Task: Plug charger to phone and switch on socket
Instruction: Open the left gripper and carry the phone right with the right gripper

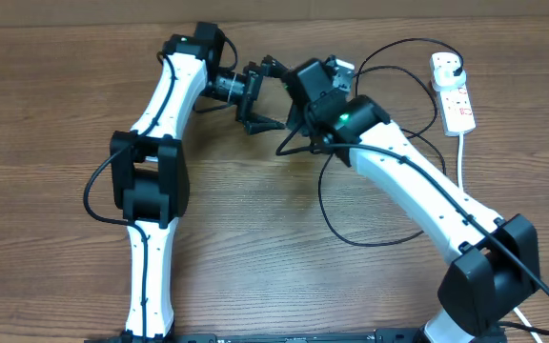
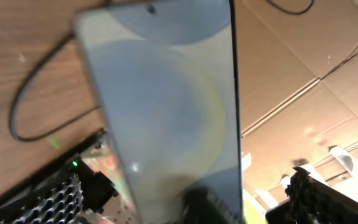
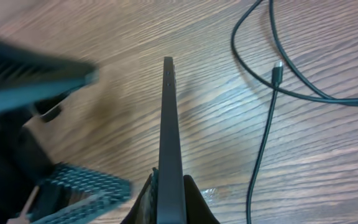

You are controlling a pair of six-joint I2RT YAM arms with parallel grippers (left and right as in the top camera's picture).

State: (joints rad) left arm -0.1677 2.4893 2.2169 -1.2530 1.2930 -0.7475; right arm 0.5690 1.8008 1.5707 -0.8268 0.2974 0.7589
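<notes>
My right gripper [image 1: 295,78] [image 3: 168,185] is shut on the phone [image 3: 169,124], which it holds edge-on above the table. The phone's pale blue-grey screen [image 2: 166,106] fills the left wrist view. My left gripper [image 1: 258,98] [image 2: 185,202] is open, with a finger on each side of the phone and apart from it. The charger, a thin black cable [image 1: 389,233], loops across the table. Its small connector tip [image 3: 278,68] lies loose on the wood. Its white plug [image 1: 450,65] sits in the white socket strip [image 1: 457,100] at the far right. In the overhead view the phone is hidden by the grippers.
The socket's thick white cord [image 1: 461,152] runs toward the front beside my right arm. The black cable also passes under my right arm [image 1: 417,181]. Cardboard boxes [image 2: 303,74] show beyond the table in the left wrist view.
</notes>
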